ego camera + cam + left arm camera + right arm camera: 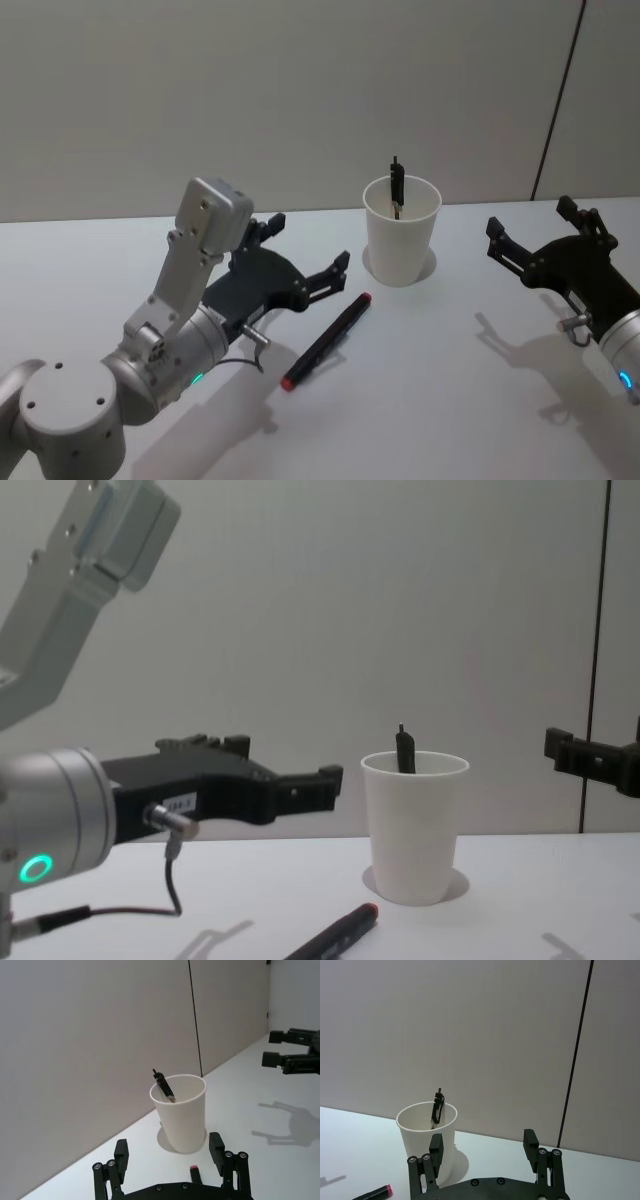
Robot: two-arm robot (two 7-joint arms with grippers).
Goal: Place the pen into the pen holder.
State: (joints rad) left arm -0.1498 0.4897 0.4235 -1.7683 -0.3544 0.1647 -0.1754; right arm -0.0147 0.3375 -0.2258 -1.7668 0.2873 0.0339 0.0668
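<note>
The left gripper (308, 243), wide open, hovers beside the black red-capped pen (325, 342) lying on the tabletop (450, 400) near the white paper cup (400, 245); the right gripper (530, 218) is also wide and empty.

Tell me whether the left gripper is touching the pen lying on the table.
Apart. The chest view shows the left gripper hanging clear above the red-tipped pen lying on the table.
</note>
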